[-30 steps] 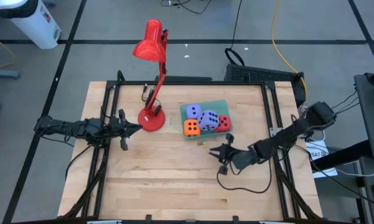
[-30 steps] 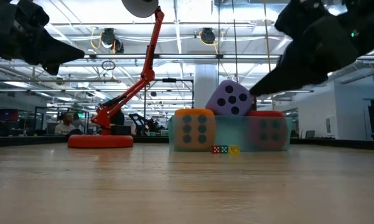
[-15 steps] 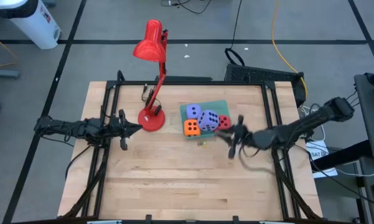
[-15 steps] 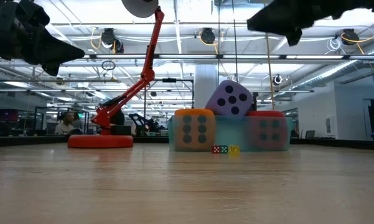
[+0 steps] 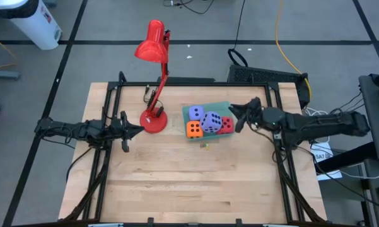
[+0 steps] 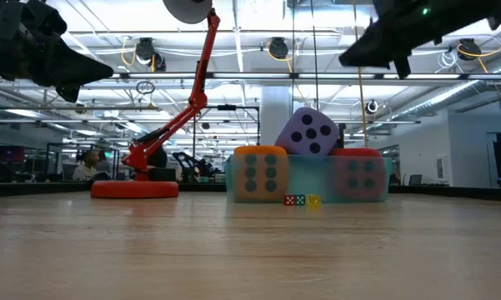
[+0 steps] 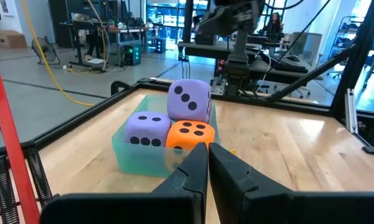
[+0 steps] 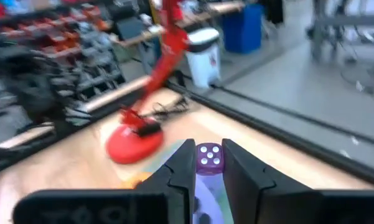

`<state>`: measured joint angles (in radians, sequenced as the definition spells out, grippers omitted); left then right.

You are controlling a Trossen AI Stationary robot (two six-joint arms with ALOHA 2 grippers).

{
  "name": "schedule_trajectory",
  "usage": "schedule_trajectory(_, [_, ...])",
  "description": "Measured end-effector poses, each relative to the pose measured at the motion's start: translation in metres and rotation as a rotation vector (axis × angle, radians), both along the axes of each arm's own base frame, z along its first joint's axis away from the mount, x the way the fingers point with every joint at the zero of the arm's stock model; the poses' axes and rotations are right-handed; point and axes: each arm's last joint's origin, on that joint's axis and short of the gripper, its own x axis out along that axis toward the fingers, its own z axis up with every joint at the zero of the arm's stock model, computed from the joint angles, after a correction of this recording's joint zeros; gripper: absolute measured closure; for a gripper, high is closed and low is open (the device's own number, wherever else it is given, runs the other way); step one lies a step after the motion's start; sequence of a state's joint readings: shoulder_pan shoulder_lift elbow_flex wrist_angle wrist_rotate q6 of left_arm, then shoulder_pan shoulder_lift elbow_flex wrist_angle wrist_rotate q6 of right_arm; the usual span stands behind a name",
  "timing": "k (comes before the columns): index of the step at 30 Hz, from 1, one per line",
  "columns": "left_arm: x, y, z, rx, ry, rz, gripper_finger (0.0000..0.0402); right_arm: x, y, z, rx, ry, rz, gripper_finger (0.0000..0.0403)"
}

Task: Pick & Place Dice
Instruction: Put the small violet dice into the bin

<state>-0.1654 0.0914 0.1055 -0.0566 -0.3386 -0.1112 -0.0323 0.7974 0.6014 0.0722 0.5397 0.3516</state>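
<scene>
wood of a pale butcher-block table (image 5: 176, 183) is seen framed by black rails, with a grey floor crossed by dark lines around it and a white cylinder (image 5: 31, 22) standing on that floor beyond the far left corner. in the low view an open hall with ceiling lights and desks is seen behind the table, and a seated person (image 6: 87, 166) is made out far back. a red desk lamp (image 5: 154, 75) is stood on its round base toward the table's far middle. just beside that base a shallow pale-green tray (image 5: 225, 106) is placed, and the dice are held in it: an orange die (image 5: 193, 129) at the near corner, a red die (image 5: 226, 125) beside it, one lavender-blue die (image 5: 196, 113) at the back, and a second lavender-blue die (image 5: 210, 121) perched tilted on the others. tiny coloured specks (image 5: 205, 145) are seen on the wood just in front of the tray. the right gripper (image 5: 238, 115) is held in the air just beside the tray's right side, its fingers parted a little with a small purple die between them. the left gripper (image 5: 137, 131) is kept above the table's left side, near the lamp base, its fingers pressed together on nothing.
</scene>
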Motion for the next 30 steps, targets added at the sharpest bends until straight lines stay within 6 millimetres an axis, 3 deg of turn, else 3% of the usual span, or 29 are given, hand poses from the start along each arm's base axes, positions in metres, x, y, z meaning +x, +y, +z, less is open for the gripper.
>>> schedule_trajectory(9, [0.000, 0.000, 0.000, 0.001, 0.000, 0.000, 0.0376, 0.015, -0.035, -0.029, 0.168, 0.127, -0.025, 0.0348])
schedule_trajectory(19, [0.000, 0.000, 0.000, 0.015, 0.002, -0.001, 0.0376, 0.034, -0.058, -0.070, 0.237, 0.339, -0.030, 0.0348])
schedule_trajectory(26, [0.000, 0.000, 0.000, 0.003, 0.000, 0.000, 0.0376, 0.037, -0.068, -0.083, 0.251, 0.397, -0.028, 0.0347])
schedule_trajectory(30, [0.000, 0.000, 0.000, 0.009, 0.001, 0.001, 0.0376, 0.038, -0.067, -0.085, 0.274, 0.401, 0.016, 0.0317])
